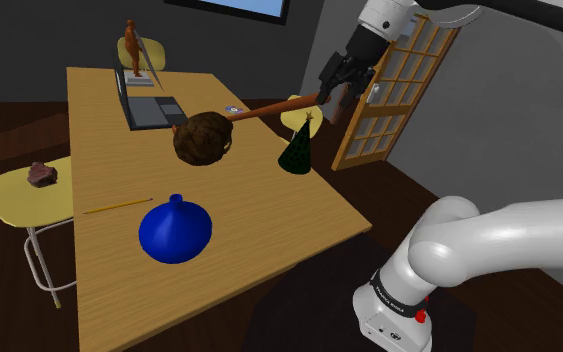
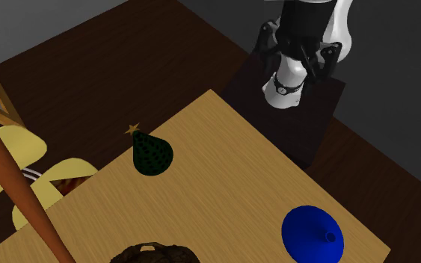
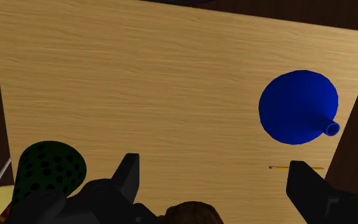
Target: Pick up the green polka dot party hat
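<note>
Though the wooden table [image 1: 269,215] has a broad bare stretch between the blue funnel [image 1: 174,232] and the green dotted party hat [image 1: 296,152], the hat itself stands close to the table's edge on the shoulder view's right, with a yellow chair [image 2: 10,153] just past that edge. Near the hat's other side lies a brown ball-headed stick [image 1: 202,138], whose long wooden handle runs behind the hat's tip towards the same edge. A laptop [image 1: 149,105] sits at the far end, well apart, and a pencil [image 1: 119,206] lies near the funnel. From the stand at the shoulder view's lower right the white arm runs out of the picture's right edge and comes back in at the upper right. Its black gripper [image 1: 331,98] hangs high over the table's edge, above and beyond the hat. In the wrist view the fingers [image 3: 128,181] stand wide apart with nothing between them, and the hat lies outside the gap, beside one finger. The hat rests on its wide rim, long axis upright, star-topped point straight up.
</note>
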Robot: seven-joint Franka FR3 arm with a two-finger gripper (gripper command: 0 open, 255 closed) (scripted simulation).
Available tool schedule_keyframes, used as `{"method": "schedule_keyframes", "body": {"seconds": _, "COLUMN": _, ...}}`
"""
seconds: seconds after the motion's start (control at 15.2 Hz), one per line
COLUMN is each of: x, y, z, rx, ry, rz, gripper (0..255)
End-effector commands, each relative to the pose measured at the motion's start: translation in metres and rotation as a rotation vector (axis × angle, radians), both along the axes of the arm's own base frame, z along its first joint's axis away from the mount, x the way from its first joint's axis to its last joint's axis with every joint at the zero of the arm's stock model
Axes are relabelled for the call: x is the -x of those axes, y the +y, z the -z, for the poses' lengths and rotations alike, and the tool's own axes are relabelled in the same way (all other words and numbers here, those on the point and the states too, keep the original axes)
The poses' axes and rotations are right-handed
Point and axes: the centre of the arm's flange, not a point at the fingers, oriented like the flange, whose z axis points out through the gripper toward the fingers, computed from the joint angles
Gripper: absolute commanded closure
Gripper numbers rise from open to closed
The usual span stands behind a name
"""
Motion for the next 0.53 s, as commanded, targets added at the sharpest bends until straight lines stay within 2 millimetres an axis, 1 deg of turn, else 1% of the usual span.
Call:
{"method": "schedule_keyframes", "body": {"seconds": 0.0, "x": 0.0, "y": 0.0, "z": 0.0, "rx": 0.0, "ry": 0.0, "rz": 0.0, "gripper": 0}}
{"method": "schedule_keyframes", "body": {"seconds": 0.46, "x": -0.049, "y": -0.065, "z": 0.037, "rx": 0.04, "ry": 0.026, "rz": -0.024, "gripper": 0}}
